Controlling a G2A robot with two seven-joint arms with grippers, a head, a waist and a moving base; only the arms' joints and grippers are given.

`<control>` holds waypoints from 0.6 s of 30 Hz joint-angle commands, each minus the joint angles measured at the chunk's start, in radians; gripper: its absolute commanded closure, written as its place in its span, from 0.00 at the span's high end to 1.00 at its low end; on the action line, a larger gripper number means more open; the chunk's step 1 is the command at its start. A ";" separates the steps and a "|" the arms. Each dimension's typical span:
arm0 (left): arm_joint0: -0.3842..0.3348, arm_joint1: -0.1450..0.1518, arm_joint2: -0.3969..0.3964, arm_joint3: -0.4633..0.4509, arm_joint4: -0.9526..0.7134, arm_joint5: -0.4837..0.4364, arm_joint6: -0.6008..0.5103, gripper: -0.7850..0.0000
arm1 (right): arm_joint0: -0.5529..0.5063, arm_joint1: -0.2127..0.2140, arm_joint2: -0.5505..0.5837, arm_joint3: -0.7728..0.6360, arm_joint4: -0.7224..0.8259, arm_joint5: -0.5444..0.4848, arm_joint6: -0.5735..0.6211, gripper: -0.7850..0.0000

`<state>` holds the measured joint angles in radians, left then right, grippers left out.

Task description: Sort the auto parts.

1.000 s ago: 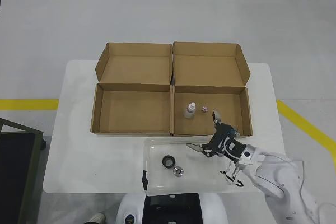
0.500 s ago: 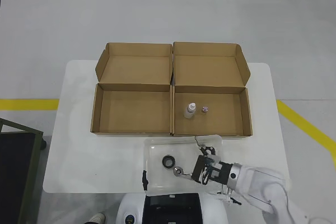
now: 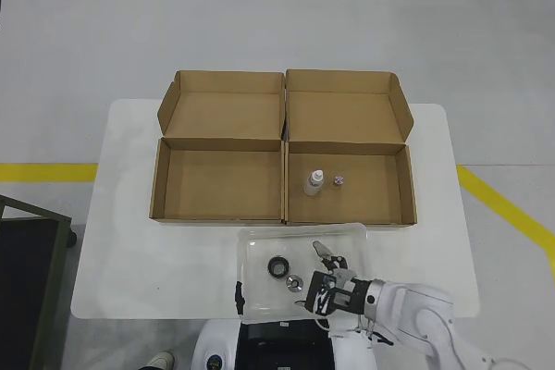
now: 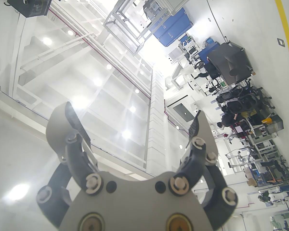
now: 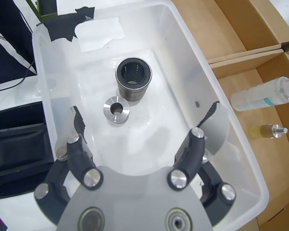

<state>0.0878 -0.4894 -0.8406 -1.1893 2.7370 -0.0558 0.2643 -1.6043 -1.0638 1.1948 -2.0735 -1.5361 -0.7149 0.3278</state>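
While hanging over the clear bin (image 5: 178, 25) with the right gripper (image 5: 144, 109) spread wide and empty, looks set to begin a pick. Finds silver bushing (image 5: 116, 109) just ahead of the fingertips, black bearing (image 5: 133, 80) beyond. Next, probably: descend, straddle bushing, close.

Left pincer (image 4: 133, 109), right pincer (image 5: 145, 105): both agape.

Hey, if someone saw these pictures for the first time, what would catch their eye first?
Probably the clear plastic bin at the near edge of the table, holding a dark cylindrical bearing and a small silver disc close together. The right end effector hangs open over the bin. Behind the bin sit a left cardboard box and a right cardboard box, the latter holding a white bottle.
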 commanded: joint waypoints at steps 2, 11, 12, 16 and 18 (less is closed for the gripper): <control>0.000 0.000 0.000 0.000 0.000 0.000 0.000 1.00 | 0.018 -0.001 -0.016 0.019 0.004 -0.004 0.013 0.94; 0.000 0.000 0.000 0.000 0.000 0.000 0.000 1.00 | 0.074 -0.008 -0.075 0.084 0.016 -0.008 0.046 0.86; 0.000 0.000 0.000 0.000 0.000 0.000 0.000 1.00 | 0.077 -0.008 -0.081 0.088 0.017 -0.008 0.049 0.85; 0.000 0.000 0.000 0.000 0.000 0.000 0.000 1.00 | 0.088 -0.010 -0.104 0.104 0.014 -0.004 0.057 0.80; 0.000 0.000 0.000 0.000 0.000 0.000 0.000 1.00 | 0.094 -0.012 -0.115 0.111 0.016 -0.001 0.058 0.75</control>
<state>0.0878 -0.4894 -0.8406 -1.1893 2.7370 -0.0558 0.2643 -1.5129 -1.0751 1.0839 -1.9655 -1.5207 -0.7178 0.3851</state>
